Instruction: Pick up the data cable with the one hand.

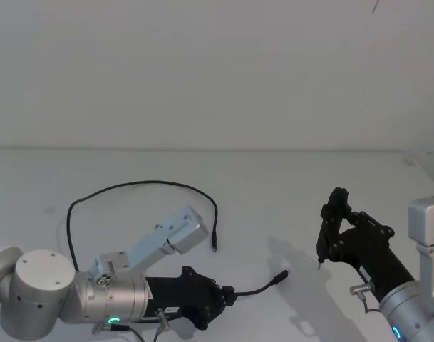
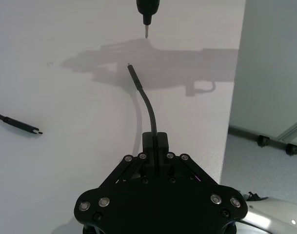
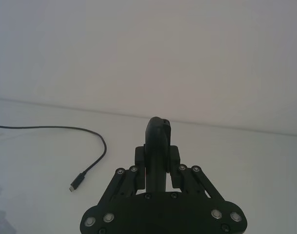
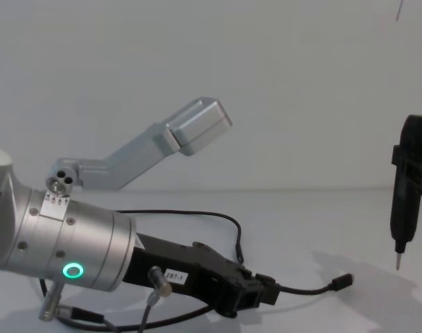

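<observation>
1. Working over a white table against a plain white wall.
2. Clamping the left gripper tight on the data cable at the near left, just behind one plug, likely for a firm hold on the stiff end.
3. Leaving that plug poking right, seemingly just off the table.
4. Trailing the rest in a wide loop to the far left, ending in the second plug lying flat mid-table; lifting probably not finished.
5. Parking the right gripper upright at the right, fingers closed around a black screwdriver-like tool, well apart from the cable, presumably keeping clear of a one-hand job.
</observation>
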`<state>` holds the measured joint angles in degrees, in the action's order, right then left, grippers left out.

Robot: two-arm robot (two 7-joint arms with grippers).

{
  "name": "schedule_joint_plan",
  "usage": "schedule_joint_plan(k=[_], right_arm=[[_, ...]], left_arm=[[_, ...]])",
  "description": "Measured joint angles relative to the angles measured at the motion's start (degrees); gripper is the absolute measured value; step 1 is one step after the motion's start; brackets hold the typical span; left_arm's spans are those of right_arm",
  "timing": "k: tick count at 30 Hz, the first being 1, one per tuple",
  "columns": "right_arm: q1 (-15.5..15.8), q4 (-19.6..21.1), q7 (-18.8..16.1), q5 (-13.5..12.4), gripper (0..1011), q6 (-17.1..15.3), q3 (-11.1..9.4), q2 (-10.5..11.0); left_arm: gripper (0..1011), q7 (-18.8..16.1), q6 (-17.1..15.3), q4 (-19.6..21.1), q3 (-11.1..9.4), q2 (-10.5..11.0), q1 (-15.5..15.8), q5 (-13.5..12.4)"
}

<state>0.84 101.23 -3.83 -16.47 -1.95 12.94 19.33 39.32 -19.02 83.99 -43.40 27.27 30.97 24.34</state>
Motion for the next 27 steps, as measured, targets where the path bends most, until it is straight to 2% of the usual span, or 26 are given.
schedule_joint_plan(k=[27], right_arm=[[-0.2,0.0,-0.3,0.0,279,0.8,0.0,-0.4]], left_arm=[[40,-2.0,2.1,3.1,2.3,1.6,-0.4,2.8]])
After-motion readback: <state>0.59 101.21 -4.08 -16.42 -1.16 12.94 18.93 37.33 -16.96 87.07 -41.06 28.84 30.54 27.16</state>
